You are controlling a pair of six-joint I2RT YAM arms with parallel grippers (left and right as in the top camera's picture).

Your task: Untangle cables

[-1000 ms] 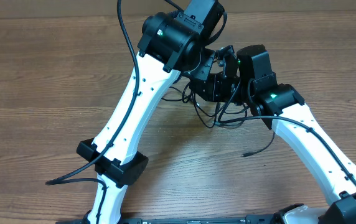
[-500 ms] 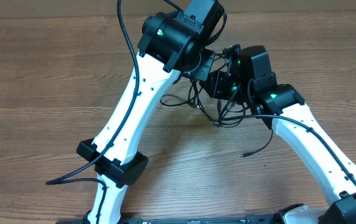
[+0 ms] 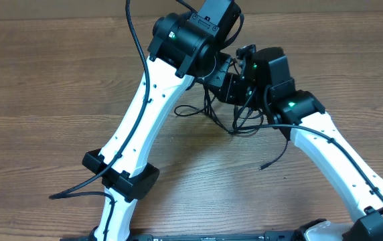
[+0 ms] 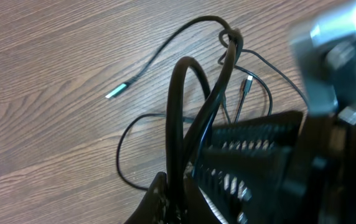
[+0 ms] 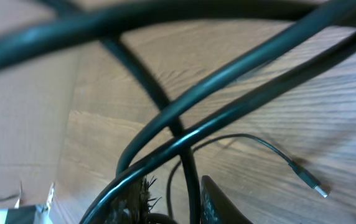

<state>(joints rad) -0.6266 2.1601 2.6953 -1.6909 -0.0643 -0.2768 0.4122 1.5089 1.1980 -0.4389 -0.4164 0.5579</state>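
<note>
Where left pincer (image 4: pixel 179 186) clamps, cables (image 4: pixel 173 124) loop outward.

No text, number, brand or sign can be read in any of the three views. The cables (image 4: pixel 175 112) and the small plug (image 4: pixel 117 91) show no marking that is legible. The black housings of the arms also carry no letters that I can make out.

Brown wood-grain table (image 3: pixel 44 80), grain running left to right, fills the overhead view. Plain lighter tan strip (image 3: pixel 325 5) runs along the table's far edge. In the right wrist view, a flat tan surface (image 5: pixel 22 124) lies past the table's edge.
</note>
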